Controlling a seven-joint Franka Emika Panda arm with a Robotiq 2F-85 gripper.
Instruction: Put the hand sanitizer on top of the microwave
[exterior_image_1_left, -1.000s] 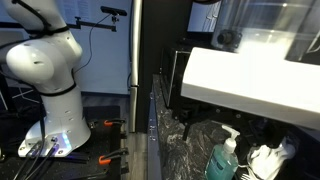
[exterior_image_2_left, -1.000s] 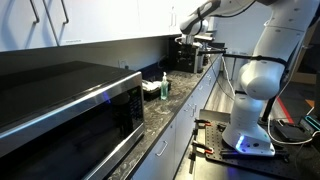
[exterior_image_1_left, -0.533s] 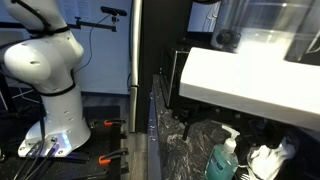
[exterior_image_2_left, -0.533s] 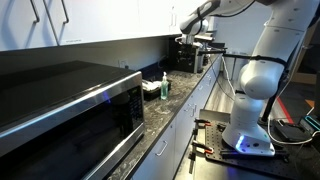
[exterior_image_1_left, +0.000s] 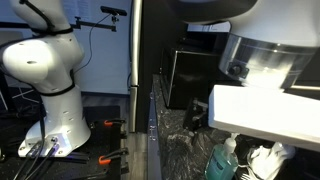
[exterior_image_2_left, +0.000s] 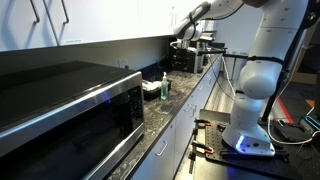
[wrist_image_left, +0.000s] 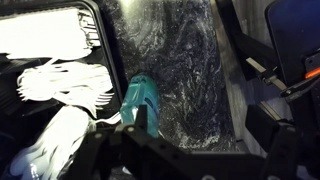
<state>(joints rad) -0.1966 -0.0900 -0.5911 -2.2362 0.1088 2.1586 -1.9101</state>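
Note:
The hand sanitizer is a teal bottle with a white pump. It stands on the dark speckled counter in both exterior views (exterior_image_2_left: 165, 85) (exterior_image_1_left: 222, 160). In the wrist view it (wrist_image_left: 140, 100) lies at the left, partly behind my left finger. My gripper (wrist_image_left: 200, 135) is open and empty above the counter. In an exterior view the gripper (exterior_image_2_left: 181, 38) hangs high above the counter near the bottle. The black microwave (exterior_image_2_left: 60, 110) stands on the near end of the counter; its top is bare.
White items (wrist_image_left: 60, 85) lie in a black tray left of the bottle, and also show in an exterior view (exterior_image_2_left: 150, 89). A dark appliance (exterior_image_2_left: 186, 60) stands at the counter's far end. The arm's white base (exterior_image_2_left: 250, 100) stands on a black platform beside the counter.
The arm has moved: its blurred white body has shifted down and right in one exterior view, and the gripper has shifted slightly left in the other. The bottle has not moved.

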